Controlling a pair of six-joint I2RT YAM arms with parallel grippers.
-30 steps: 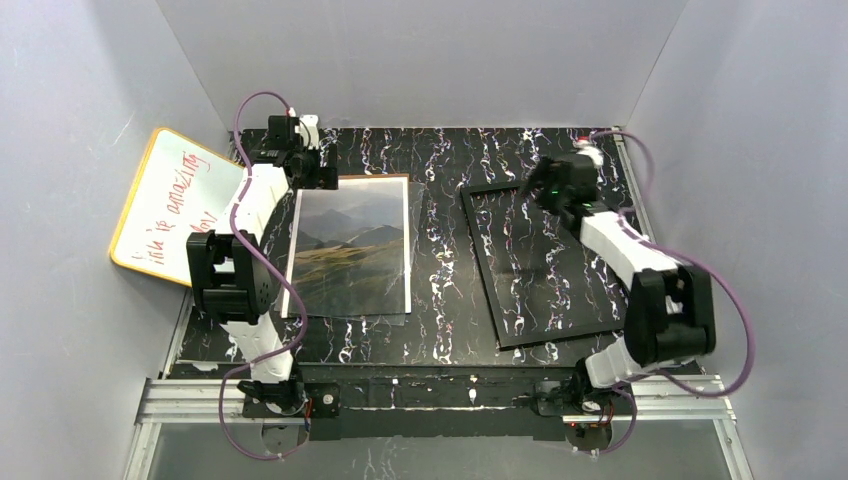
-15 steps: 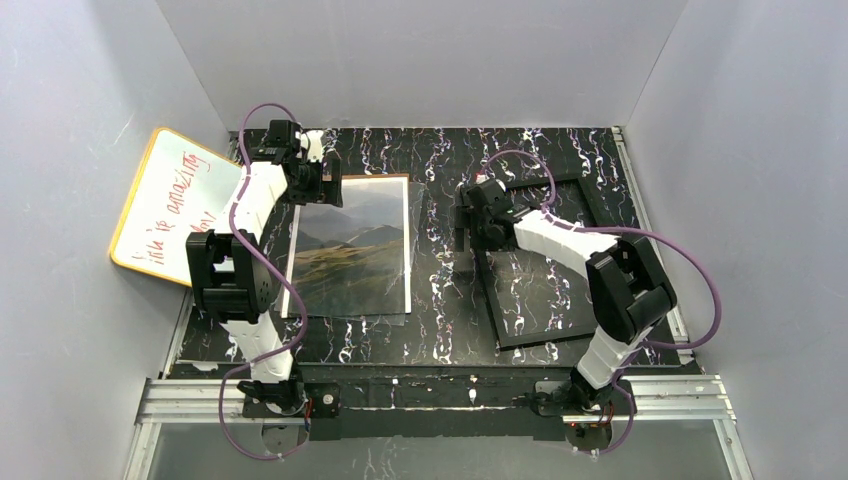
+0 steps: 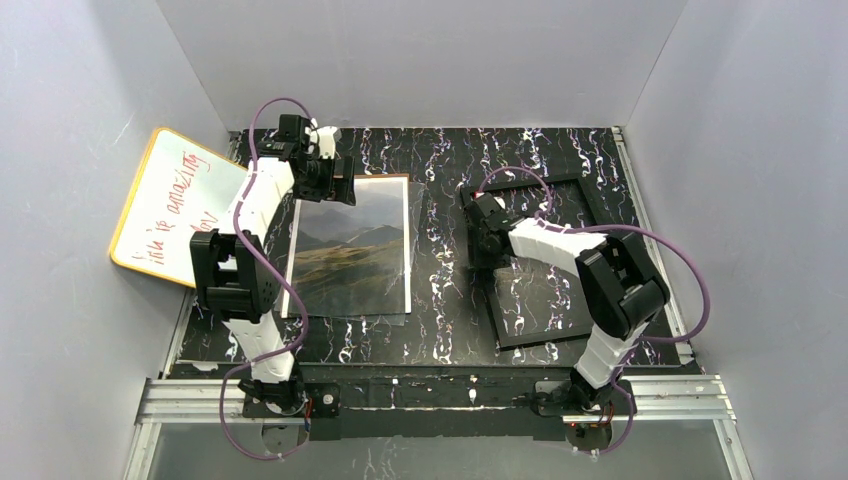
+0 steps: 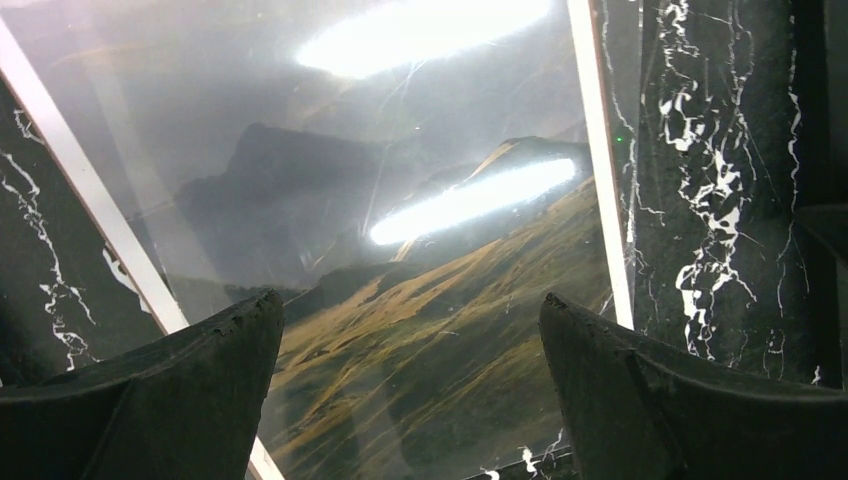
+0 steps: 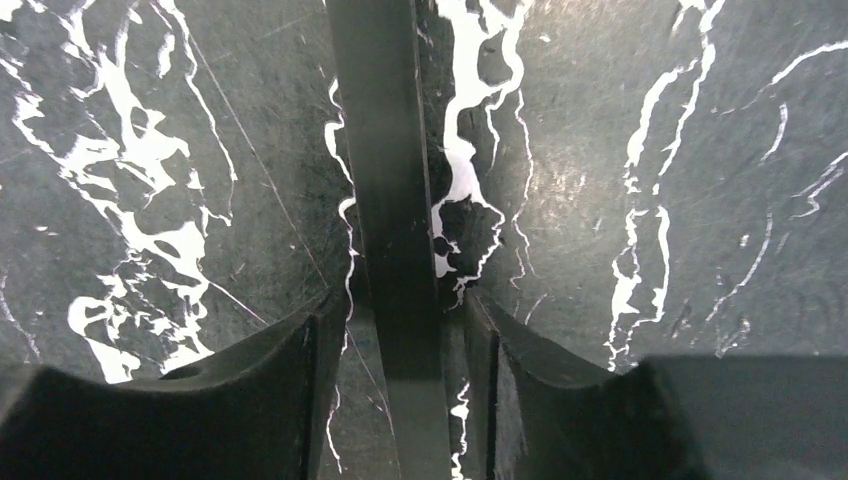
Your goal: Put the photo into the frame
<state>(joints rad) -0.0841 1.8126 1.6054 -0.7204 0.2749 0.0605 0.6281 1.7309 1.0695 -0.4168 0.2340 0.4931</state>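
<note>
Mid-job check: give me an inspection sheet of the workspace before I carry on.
Surface: black marbled table, white veins.
Job's things: photo lies flat on the left; frame lies flat on the right, apart from it, with the table showing through.
Clutter: clear sheet over the photo; whiteboard leaning on the left wall.
Tools: left tool open above the photo; right tool straddles the frame's left rail, a gap showing on each side.
Cables: purple cables loop off both arms; no snag seen.
Surroundings: grey walls on three sides; nothing else seen.
</note>
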